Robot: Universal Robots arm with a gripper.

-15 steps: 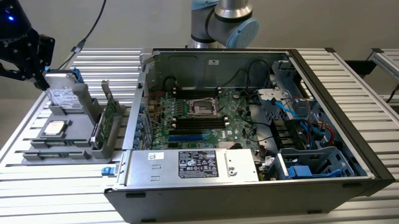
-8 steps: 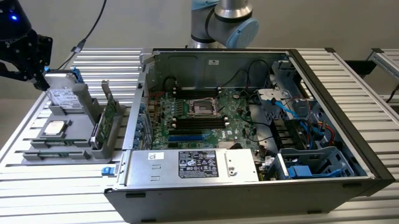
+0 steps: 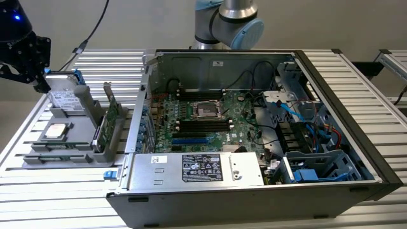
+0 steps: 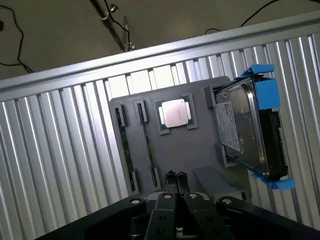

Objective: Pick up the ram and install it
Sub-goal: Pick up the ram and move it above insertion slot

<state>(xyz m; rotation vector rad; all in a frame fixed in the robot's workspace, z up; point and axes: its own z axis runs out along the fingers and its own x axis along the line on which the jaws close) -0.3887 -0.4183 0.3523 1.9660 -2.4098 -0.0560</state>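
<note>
Two ram sticks stand on edge in slots of a grey holder (image 4: 200, 150): one ram (image 4: 124, 147) and a second ram (image 4: 147, 145) beside it. In the exterior view the ram (image 3: 58, 156) lies at the holder's near end. My gripper (image 4: 175, 177) hovers above the holder, its fingers shut together with nothing between them. The exterior view has the gripper (image 3: 42, 85) high at the left, over the holder's far end by the hard drive. The open computer case (image 3: 330, 71) shows the motherboard (image 3: 190, 119) with black memory slots (image 3: 202, 125).
The holder also carries a CPU (image 4: 175, 114), a hard drive in blue brackets (image 4: 250, 130) and an upright green expansion card (image 3: 111, 114). Everything rests on a slatted aluminium table (image 3: 57, 200). A power supply (image 3: 197, 168) and cables sit in the case.
</note>
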